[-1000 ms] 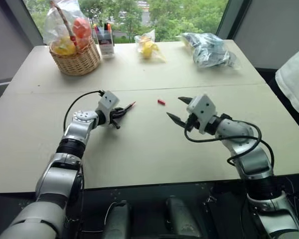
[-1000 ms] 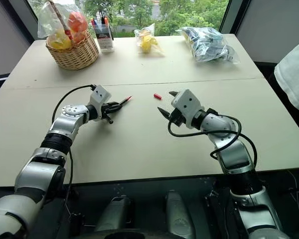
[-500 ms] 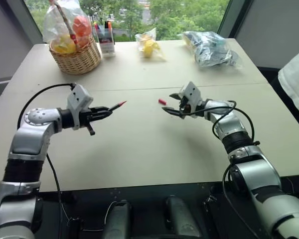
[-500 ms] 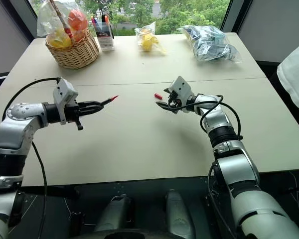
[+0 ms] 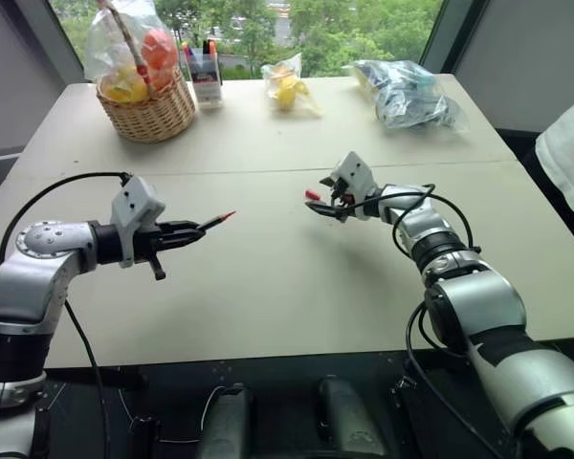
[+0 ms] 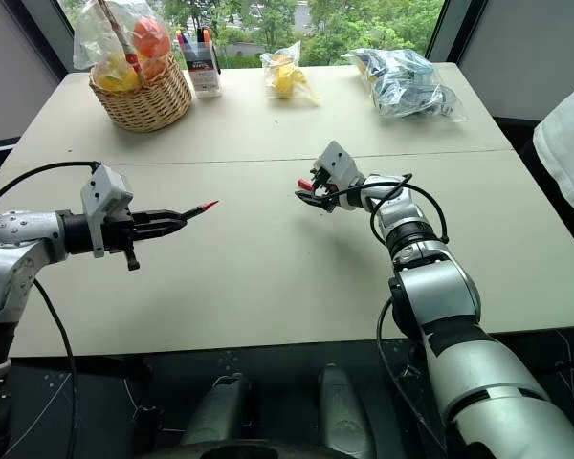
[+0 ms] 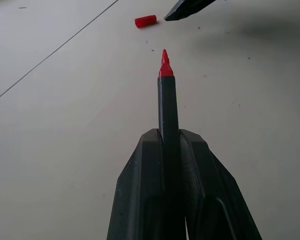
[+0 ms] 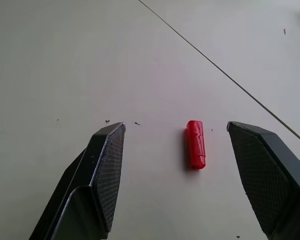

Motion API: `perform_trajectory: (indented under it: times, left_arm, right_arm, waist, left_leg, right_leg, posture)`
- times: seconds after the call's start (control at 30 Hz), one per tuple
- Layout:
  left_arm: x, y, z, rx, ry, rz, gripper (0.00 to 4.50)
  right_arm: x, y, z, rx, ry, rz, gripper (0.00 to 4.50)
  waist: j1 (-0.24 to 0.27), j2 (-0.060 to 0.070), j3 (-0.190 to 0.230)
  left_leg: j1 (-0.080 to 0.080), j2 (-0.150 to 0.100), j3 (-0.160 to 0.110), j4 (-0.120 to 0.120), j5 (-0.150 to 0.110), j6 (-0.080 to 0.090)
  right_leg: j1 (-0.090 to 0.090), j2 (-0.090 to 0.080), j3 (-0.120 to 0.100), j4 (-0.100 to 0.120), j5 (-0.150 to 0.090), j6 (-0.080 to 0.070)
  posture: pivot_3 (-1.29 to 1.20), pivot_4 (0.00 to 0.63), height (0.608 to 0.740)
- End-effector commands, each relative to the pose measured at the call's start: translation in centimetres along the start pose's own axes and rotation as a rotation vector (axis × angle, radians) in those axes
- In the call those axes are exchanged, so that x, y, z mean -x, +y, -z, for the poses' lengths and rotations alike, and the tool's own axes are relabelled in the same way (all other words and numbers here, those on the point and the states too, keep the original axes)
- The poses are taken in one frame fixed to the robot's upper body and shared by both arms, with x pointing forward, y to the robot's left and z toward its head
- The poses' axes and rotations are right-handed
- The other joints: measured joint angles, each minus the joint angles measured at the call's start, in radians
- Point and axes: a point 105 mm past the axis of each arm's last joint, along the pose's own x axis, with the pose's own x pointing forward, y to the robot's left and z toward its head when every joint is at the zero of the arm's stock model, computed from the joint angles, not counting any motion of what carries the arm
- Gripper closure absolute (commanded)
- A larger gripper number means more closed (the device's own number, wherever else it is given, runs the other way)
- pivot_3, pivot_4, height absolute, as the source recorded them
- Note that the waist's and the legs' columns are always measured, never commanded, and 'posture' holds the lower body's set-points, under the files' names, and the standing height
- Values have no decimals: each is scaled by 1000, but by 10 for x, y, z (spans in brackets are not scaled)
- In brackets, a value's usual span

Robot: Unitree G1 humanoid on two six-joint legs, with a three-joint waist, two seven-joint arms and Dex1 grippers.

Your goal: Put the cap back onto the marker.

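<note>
R gripper has advanced to cap, jaws spread wide, cap on table between fingers, untouched. L gripper pulled back, well left of cap, clenched on marker, tip toward cap. Pick-up looks imminent.

You have a pale beige table, with a thin seam running across it from side to side. On the far half, along the window edge, four items rest on it: a wicker basket at your far left, a pen holder just beside it, a small clear bag with yellow contents near the middle, and a bigger crinkled bag to the right. On the near half, just past the seam, the red cap lies flat on its side.
</note>
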Motion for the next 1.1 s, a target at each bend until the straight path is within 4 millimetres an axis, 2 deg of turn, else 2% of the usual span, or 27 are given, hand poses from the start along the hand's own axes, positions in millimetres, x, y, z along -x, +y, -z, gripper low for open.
perform_trajectory:
  times: [0.03,0.43,1.1]
  left_arm:
    - [8,3,-12,-40,-23,-33,4483]
    - [10,-1,-12,-61,-17,-64,4483]
    - [22,-10,-8,-61,-3,-150,4483]
  right_arm:
    - [-1,-10,-18,2,-48,52,1155]
    - [-8,-9,-11,-119,-18,97,1155]
    - [-20,0,-5,-204,31,104,1155]
  waist:
    - [-1,0,0]
    - [-1,0,0]
    - [-2,0,0]
  left_leg:
    - [0,0,0,0,0,0]
    - [0,0,0,0,0,0]
    - [0,0,0,0,0,0]
  right_leg:
    - [0,0,0,0,0,0]
    - [0,0,0,0,0,0]
    - [0,0,0,0,0,0]
  posture:
    - [0,150,740]
    - [0,150,740]
    - [0,150,740]
